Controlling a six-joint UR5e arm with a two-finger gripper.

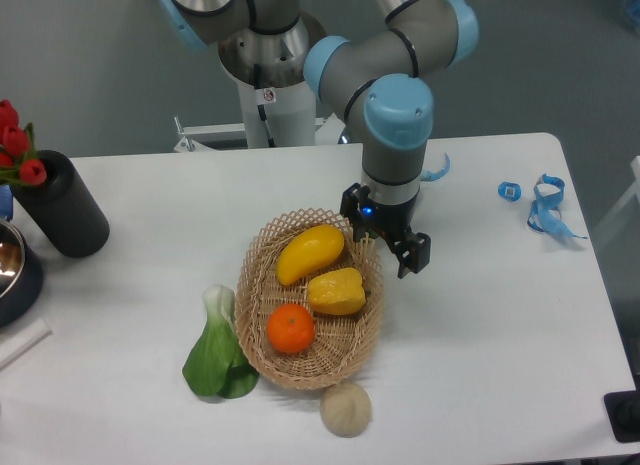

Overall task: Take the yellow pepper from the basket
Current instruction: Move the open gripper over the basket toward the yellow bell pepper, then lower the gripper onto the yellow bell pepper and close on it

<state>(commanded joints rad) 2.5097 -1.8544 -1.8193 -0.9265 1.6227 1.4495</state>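
The yellow pepper is lying inside the basket, toward its right side, untouched by anything but its neighbours. It is being flanked by a smooth elongated yellow fruit just above it and a round orange just below and to the left, both close enough to be touching or nearly so.

The gripper is being held over the basket's upper right rim, above and to the right of the pepper, with its two fingers apart and nothing between them. No contact with the pepper is being made.

The task is therefore judged to be in its approach stage: nothing is being lifted, and the alignment over the pepper, the descent, the closing of the fingers and the lift are all being left to do.

Outside the basket, a bok choy is lying against the left rim and a pale round object is sitting just below the lower rim.
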